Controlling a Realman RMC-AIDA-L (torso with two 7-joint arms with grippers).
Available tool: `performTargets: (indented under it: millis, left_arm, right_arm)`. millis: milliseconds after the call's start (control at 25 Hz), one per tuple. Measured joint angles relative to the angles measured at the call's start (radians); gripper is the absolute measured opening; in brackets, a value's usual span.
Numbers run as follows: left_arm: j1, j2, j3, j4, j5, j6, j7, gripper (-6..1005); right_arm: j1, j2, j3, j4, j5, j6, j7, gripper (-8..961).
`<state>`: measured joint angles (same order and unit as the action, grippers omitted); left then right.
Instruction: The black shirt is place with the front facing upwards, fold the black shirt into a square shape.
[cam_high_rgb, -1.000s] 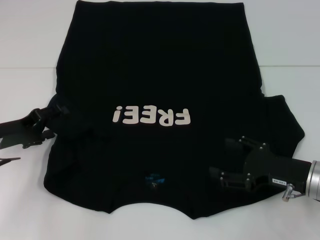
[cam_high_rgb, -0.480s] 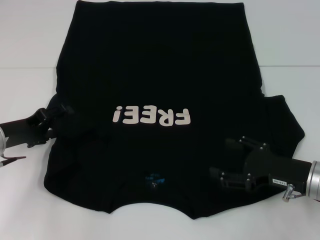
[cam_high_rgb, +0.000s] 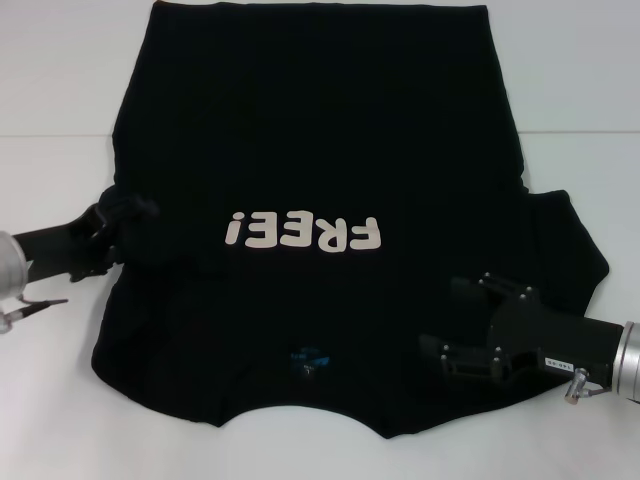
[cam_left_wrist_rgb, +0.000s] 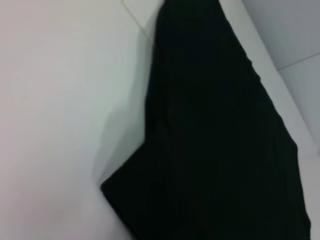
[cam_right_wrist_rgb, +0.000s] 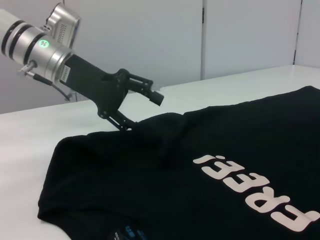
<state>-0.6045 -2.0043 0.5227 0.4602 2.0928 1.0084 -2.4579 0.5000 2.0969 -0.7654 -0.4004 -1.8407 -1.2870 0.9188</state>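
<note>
The black shirt (cam_high_rgb: 320, 140) lies flat on the white table, chest up, with its white "FREE!" print (cam_high_rgb: 303, 232) and its neck label (cam_high_rgb: 305, 358) on the near side. My left gripper (cam_high_rgb: 130, 235) is at the shirt's left edge, where the sleeve cloth is bunched. In the right wrist view the left gripper (cam_right_wrist_rgb: 144, 112) stands open, its lower finger touching the raised cloth edge. My right gripper (cam_high_rgb: 440, 318) hovers open over the shirt's near right shoulder. The left wrist view shows only black shirt (cam_left_wrist_rgb: 220, 140) cloth and table.
The white table (cam_high_rgb: 50, 400) shows bare on both sides of the shirt and along the near edge. The shirt's right sleeve (cam_high_rgb: 570, 250) sticks out to the right. White wall panels (cam_right_wrist_rgb: 240, 35) stand behind the table.
My left gripper has moved right and slightly away from me, from the shirt's left sleeve edge a little further over the shirt. The right gripper and the shirt's body have not moved.
</note>
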Motion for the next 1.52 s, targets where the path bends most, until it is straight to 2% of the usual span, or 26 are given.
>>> performTargets:
  millis: [760, 880, 1080, 1240, 1520]
  left_arm:
    - [-0.123, -0.066, 0.002, 0.010, -0.084, -0.024, 0.090, 938]
    - [-0.104, -0.061, 0.003, 0.009, -0.081, -0.010, 0.081, 939]
    - [-0.034, -0.043, -0.001, 0.008, -0.088, 0.034, 0.049, 938]
    - [0.006, -0.043, -0.007, 0.012, -0.114, 0.043, 0.047, 938]
    - [0.015, -0.043, -0.005, 0.011, -0.132, 0.053, 0.055, 939]
  right_arm:
    - [-0.002, 0.000, -0.007, 0.012, 0.000, -0.002, 0.000, 944]
    - [-0.002, 0.000, -0.008, 0.012, 0.000, -0.001, 0.000, 944]
    - [-0.001, -0.001, -0.008, 0.012, 0.000, 0.000, 0.000, 944]
    - [0.002, -0.002, -0.008, 0.012, 0.000, 0.000, -0.002, 944]
    - [0.005, -0.002, -0.008, 0.012, 0.000, 0.000, -0.002, 945]
